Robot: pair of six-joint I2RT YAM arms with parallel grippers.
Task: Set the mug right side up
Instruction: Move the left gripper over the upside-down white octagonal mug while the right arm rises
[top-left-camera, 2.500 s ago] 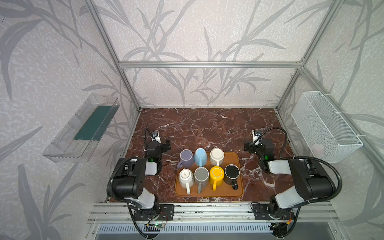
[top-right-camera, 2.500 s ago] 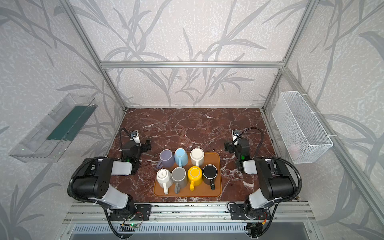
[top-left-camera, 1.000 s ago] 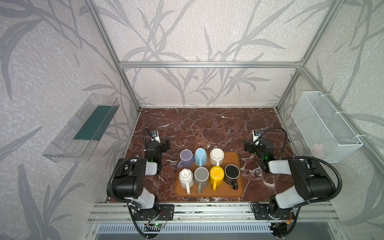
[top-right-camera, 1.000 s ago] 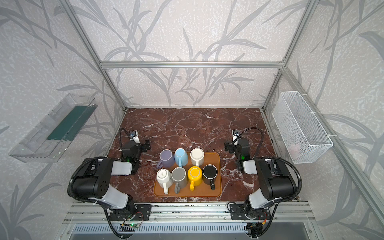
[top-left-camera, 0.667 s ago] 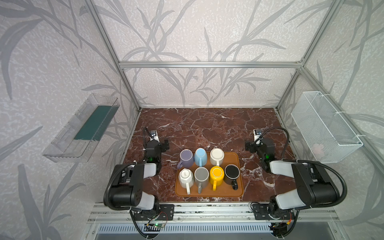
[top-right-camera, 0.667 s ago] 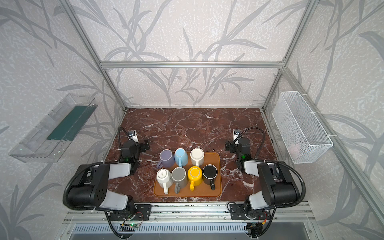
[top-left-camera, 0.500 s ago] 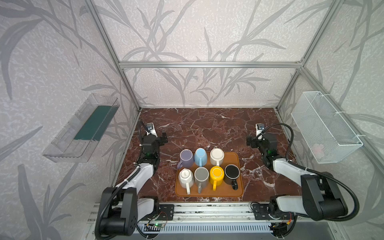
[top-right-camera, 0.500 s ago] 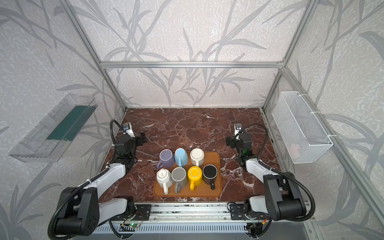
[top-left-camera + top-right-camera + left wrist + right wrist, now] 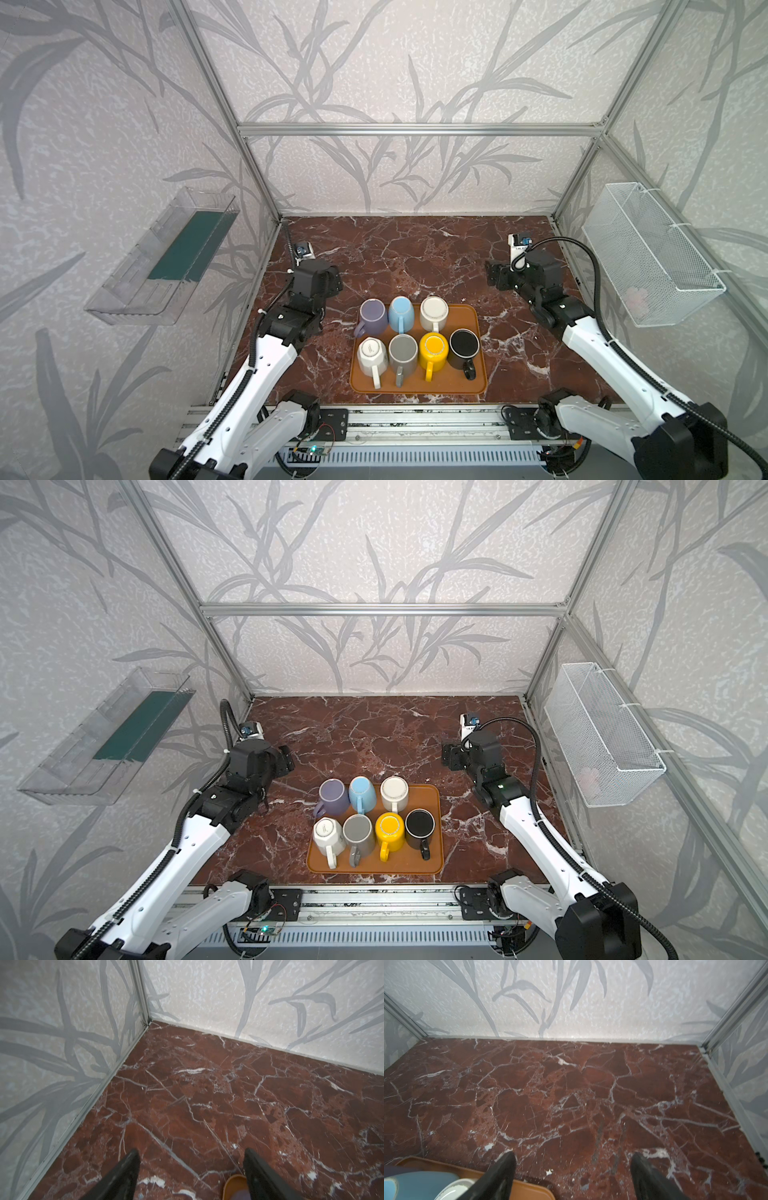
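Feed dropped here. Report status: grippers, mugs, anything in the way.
Left gripper open, empty, over bare table. Right gripper open, empty. Seven mugs on orange tray, apparently bottom-up, none gripped. Nothing in the way.

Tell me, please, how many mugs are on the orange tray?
7, all on the tray. Back row, left to right in a top view: purple mug, blue mug, cream mug. Front row: white mug, grey mug, yellow mug, black mug. None looks hidden.
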